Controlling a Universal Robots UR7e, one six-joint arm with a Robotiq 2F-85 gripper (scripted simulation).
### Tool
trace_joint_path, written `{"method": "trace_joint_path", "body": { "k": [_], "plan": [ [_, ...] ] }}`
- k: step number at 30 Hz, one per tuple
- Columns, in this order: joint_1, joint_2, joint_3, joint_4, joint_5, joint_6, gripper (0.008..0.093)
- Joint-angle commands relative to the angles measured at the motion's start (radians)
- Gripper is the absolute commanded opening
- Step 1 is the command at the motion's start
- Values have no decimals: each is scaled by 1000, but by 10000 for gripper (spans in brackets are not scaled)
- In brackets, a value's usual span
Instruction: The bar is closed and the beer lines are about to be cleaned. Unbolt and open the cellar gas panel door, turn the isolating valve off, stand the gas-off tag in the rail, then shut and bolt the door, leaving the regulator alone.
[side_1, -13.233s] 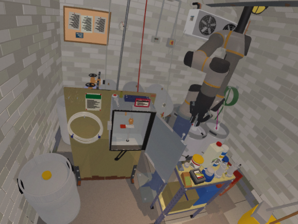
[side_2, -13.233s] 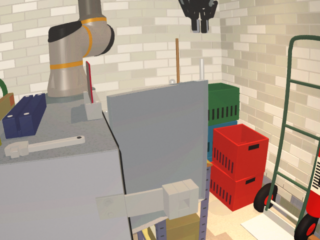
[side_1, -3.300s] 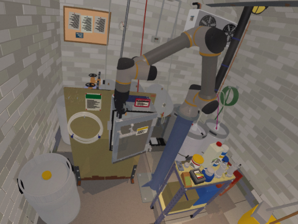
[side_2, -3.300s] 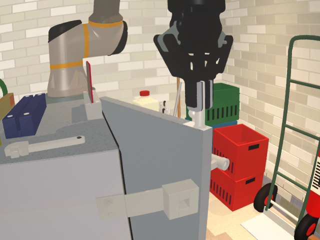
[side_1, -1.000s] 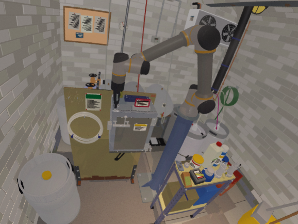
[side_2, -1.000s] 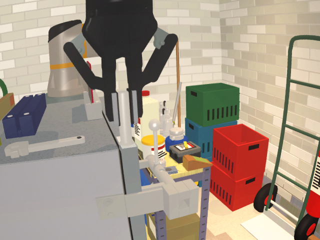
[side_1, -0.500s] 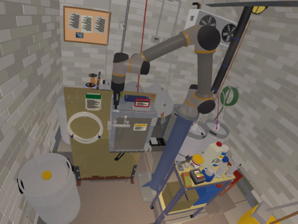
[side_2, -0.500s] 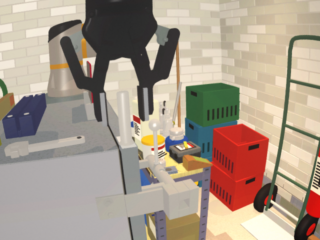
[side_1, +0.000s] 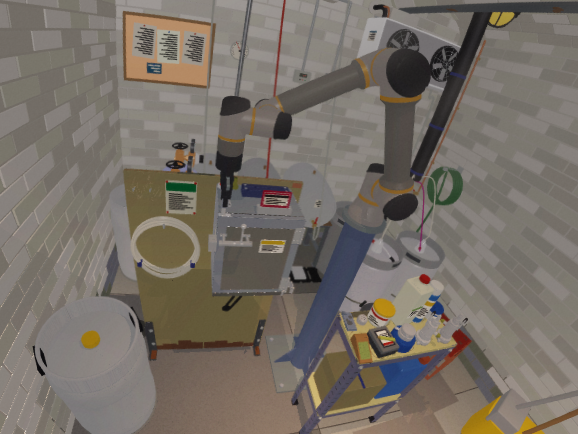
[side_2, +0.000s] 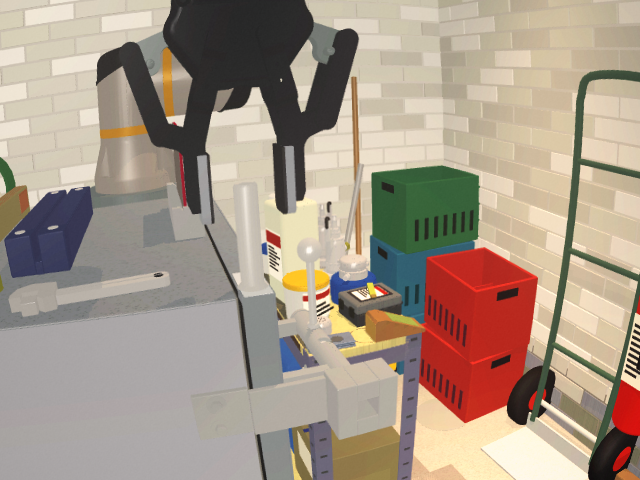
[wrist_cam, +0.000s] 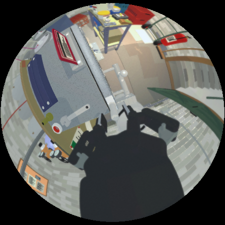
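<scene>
The grey panel door (side_1: 252, 252) sits closed on the front of the gas panel box (side_2: 119, 336), with its bolt (side_2: 331, 356) and ball-ended handle (side_2: 310, 250) on the front face. A pale upright post (side_2: 247, 232) stands at the door's top corner. My gripper (side_2: 244, 199) hangs open just above that post, holding nothing. The red gas-off tag (side_1: 275, 198) leans on the box top next to the blue rail block (side_2: 49, 227). The valve and regulator inside are hidden.
A large white drum (side_1: 92, 362) stands on the floor at the left. A shelf cart (side_1: 395, 340) of bottles and tubs stands right of the panel. A spanner (side_2: 85, 292) lies on the box top. Stacked crates (side_2: 465, 299) and a hand truck (side_2: 584, 289) stand beyond.
</scene>
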Motion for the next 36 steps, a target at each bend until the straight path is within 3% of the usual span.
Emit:
{"method": "trace_joint_path", "body": {
  "k": [1, 8, 16, 23, 27, 36],
  "plan": [
    [0, -8, -6, 10, 0, 0, 480],
    [0, -46, -44, 86, 0, 0, 480],
    [0, -57, -59, 114, 0, 0, 480],
    [0, -100, -125, 222, 0, 0, 480],
    [12, -115, -103, 218, 0, 12, 480],
    [94, -213, 13, 197, 0, 93, 480]
  ]
}}
